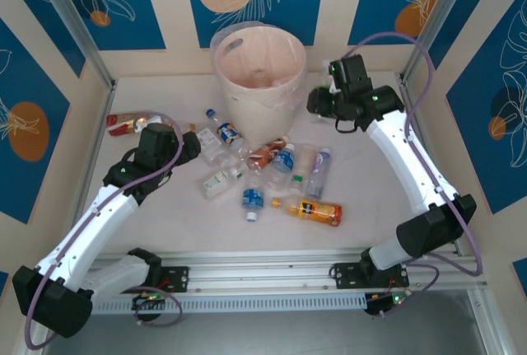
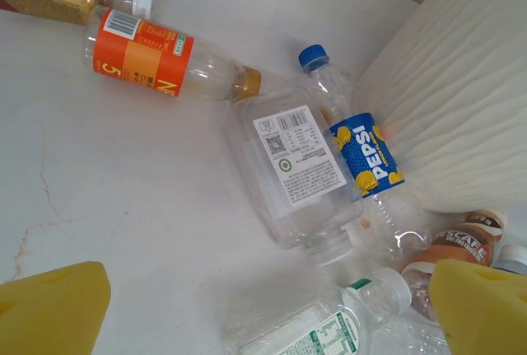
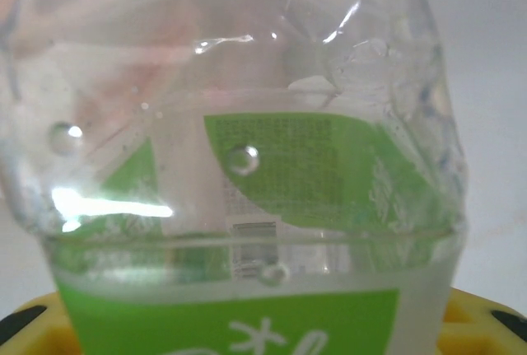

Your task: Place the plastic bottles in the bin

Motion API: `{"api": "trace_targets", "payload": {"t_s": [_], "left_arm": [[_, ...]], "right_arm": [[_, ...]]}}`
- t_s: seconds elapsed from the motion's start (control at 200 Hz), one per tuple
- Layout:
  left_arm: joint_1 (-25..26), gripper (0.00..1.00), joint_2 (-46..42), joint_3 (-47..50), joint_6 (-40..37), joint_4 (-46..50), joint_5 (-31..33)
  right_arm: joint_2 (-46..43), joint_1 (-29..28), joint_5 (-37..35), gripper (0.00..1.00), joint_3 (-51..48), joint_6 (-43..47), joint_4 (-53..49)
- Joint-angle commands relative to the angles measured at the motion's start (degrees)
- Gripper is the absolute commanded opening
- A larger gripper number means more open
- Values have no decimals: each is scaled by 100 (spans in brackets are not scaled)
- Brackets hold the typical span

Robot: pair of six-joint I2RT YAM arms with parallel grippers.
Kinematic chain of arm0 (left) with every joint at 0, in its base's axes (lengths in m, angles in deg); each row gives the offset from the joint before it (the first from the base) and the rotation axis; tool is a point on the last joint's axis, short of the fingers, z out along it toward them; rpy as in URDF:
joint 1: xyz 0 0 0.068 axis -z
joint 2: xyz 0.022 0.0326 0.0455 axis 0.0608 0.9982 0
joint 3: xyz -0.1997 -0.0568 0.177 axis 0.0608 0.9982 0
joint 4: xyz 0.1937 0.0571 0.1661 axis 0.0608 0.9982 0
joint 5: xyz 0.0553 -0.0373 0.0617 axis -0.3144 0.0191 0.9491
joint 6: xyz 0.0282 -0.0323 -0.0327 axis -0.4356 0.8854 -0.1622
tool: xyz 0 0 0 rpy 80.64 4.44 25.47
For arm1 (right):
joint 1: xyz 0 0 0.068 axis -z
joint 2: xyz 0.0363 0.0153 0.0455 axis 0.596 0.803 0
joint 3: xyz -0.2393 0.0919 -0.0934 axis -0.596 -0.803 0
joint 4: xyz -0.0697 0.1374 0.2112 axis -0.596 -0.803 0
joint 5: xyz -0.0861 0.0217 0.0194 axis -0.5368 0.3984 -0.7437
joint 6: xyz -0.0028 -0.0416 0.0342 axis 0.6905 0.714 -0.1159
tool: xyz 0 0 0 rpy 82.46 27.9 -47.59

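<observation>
Top external view: the bin (image 1: pixel 276 104) stands at the far side of the counter (image 1: pixel 189 231). The right gripper (image 1: pixel 319 101) is just beside the bin's right wall. The plastic bottles (image 1: pixel 280 165) lie scattered on the counter, down and to the left of that gripper. The left gripper (image 1: pixel 196 147) is raised at the left edge of the scatter, and a red-and-gold bottle (image 1: pixel 123 124) lies behind it, to its left.

Left wrist view: the left gripper (image 2: pixel 263 314) is spread wide and holds nothing, with one yellow finger (image 2: pixel 49 310) at each lower corner. Ahead of it, between the fingers, lies a flat clear bottle with a white label (image 2: pixel 296 170). A Pepsi bottle (image 2: pixel 358 145) touches that bottle's right side and lies against the bin's ribbed wall (image 2: pixel 453 91). An orange-label bottle (image 2: pixel 156 58) lies farther ahead to the left. A Nescafé bottle (image 2: pixel 461 244) is just above the right finger. A white-and-green labelled bottle (image 2: pixel 329 326) lies close in, between the fingers.

Right wrist view: the right gripper (image 3: pixel 263 334) has closed on a clear green-label bottle (image 3: pixel 272 174). The bottle rises from between its yellow fingers (image 3: pixel 486 326), very near the lens.
</observation>
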Motion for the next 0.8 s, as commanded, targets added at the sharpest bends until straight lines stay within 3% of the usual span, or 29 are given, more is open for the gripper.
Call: {"api": "trace_targets", "payload": {"t_s": [0.0,0.52,0.795], "left_arm": [[-51,100,-14,43,-15,-173,-165],[-47,100,74,-40,-123,-114,-210],[-55,100,23,-98,-141,-48,-192]], "right_arm": [[484,-143,296,51,869,271,6],[2934,-436,815,51,4509,685,33],[3613,-448,990,51,5020,801,299]]}}
